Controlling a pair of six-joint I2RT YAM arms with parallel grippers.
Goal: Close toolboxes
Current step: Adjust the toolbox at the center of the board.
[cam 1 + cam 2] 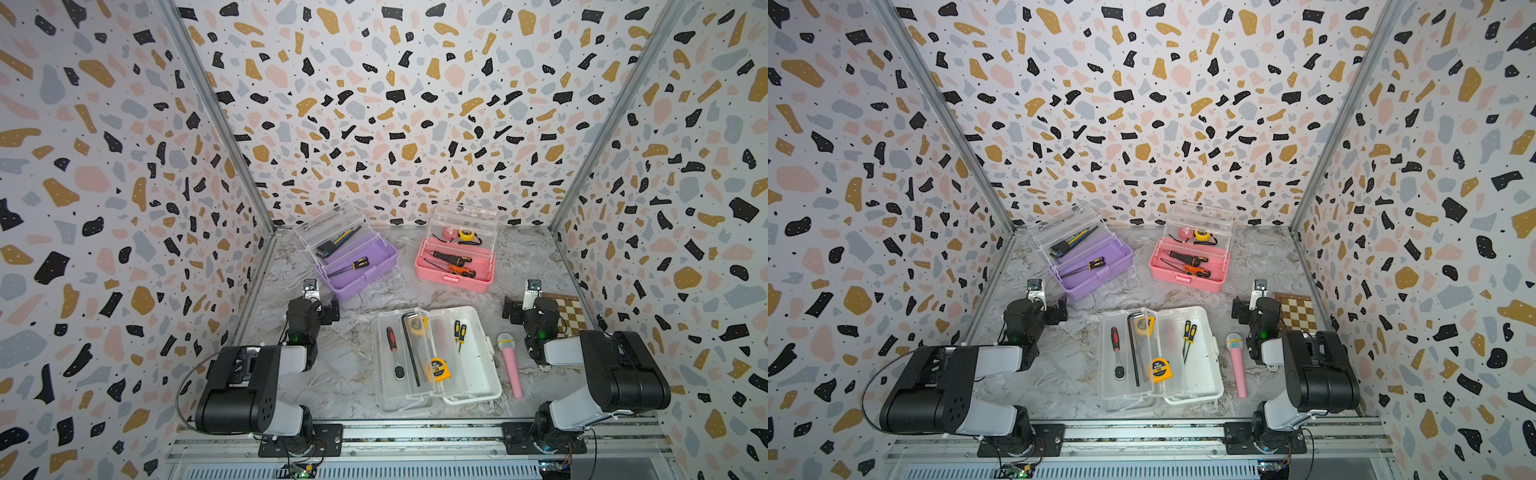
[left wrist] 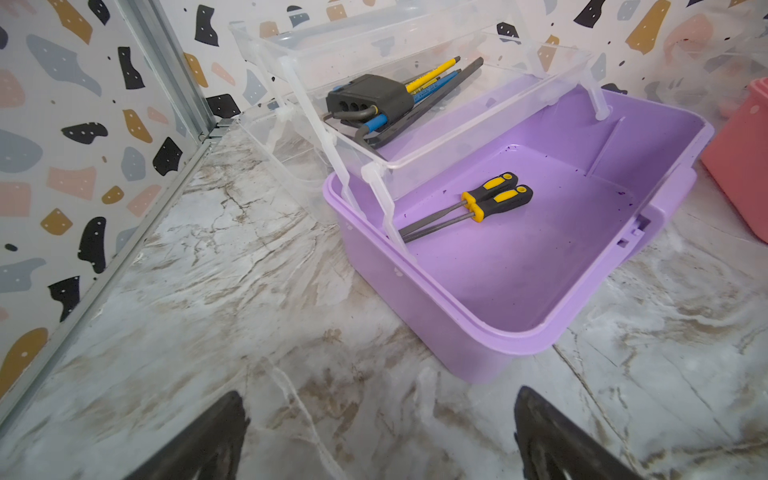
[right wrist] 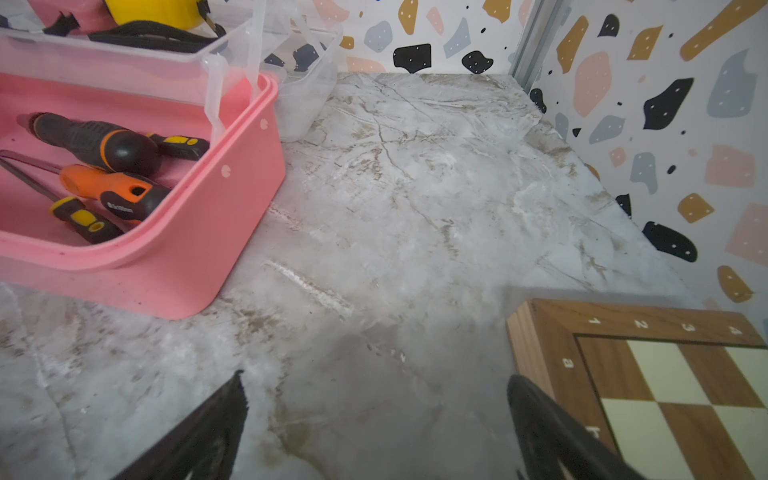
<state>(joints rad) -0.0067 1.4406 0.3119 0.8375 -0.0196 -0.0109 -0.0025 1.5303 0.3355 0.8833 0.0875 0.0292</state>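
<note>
Three toolboxes stand open on the marble table. The purple toolbox (image 1: 361, 276) (image 1: 1100, 276) (image 2: 478, 357) sits at the back left, its clear lid and tray raised, with two screwdrivers in the base. At the back right is the pink toolbox (image 1: 453, 284) (image 1: 1187, 284) (image 3: 187, 270), lid up. The white toolbox (image 1: 478, 374) (image 1: 1204, 374) lies front centre with its clear lid folded flat to the left. My left gripper (image 1: 322, 309) (image 2: 380, 432) hangs open just short of the purple one. My right gripper (image 1: 515, 309) (image 3: 376, 424) is open and empty, to the right of the pink box.
A pink toy microphone (image 1: 510, 365) (image 1: 1237, 365) lies right of the white toolbox. A brown checkered board (image 1: 571, 316) (image 3: 665, 395) sits against the right wall, beside my right gripper. Patterned walls close in three sides. Hand tools fill the boxes and trays.
</note>
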